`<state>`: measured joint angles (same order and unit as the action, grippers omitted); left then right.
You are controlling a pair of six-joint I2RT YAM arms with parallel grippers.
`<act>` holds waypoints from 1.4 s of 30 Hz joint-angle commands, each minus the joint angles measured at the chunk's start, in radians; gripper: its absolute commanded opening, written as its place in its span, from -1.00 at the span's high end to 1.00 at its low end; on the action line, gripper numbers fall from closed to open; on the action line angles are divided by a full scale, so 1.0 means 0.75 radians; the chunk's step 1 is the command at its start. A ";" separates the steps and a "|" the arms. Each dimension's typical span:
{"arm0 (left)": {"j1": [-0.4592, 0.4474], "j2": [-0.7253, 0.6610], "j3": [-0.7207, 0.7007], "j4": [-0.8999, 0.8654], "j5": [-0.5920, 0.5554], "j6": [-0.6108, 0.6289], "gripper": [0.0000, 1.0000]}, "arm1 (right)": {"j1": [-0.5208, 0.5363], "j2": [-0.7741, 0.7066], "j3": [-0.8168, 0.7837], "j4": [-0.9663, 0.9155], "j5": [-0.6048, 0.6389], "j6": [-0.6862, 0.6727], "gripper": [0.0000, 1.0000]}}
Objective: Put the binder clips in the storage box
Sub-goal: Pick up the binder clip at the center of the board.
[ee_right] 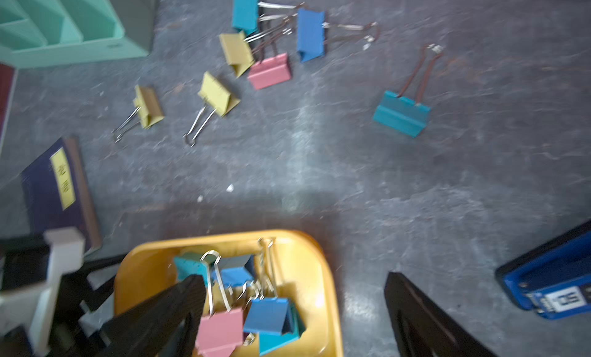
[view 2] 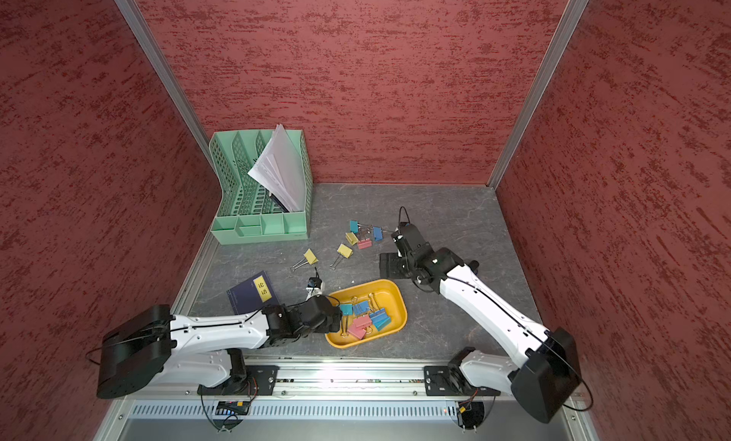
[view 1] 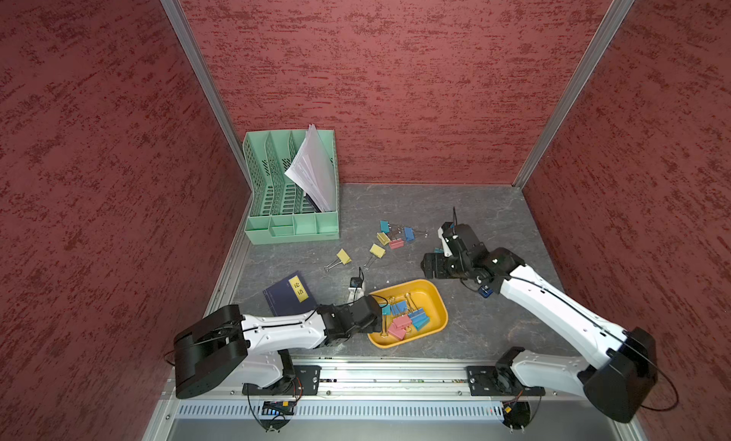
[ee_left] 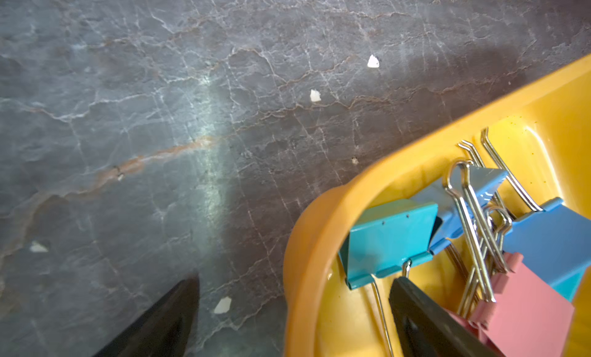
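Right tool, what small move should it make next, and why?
Probably lower toward the lone teal metal binder clip on the grey table: the right tool stands open and empty, that clip lies nearest it, and it is not yet in the shallow yellow-orange plastic storage box.

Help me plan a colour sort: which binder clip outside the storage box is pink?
The pink binder clip next to a yellow clip; other loose ones are yellow, teal or blue, and the remaining pinks lie inside the storage box.
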<state>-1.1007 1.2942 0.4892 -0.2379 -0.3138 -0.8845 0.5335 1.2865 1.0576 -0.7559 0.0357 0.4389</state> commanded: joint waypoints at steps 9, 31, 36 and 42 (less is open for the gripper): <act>0.001 0.043 -0.049 -0.048 0.053 -0.007 -0.97 | -0.250 0.586 0.172 0.169 -0.034 -0.019 -0.88; 0.006 0.069 -0.069 -0.008 0.073 -0.011 -0.97 | -0.292 0.872 0.330 0.173 0.114 0.026 -0.82; 0.006 0.069 -0.075 -0.012 0.071 -0.017 -0.97 | -0.296 0.911 0.352 0.176 0.134 0.031 -0.63; 0.006 0.053 -0.088 -0.018 0.069 -0.019 -0.97 | -0.297 0.889 0.306 0.185 0.170 0.044 -0.31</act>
<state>-1.0996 1.3060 0.4782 -0.1780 -0.3176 -0.8845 0.3214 1.9575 1.2976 -0.6239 0.1207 0.4576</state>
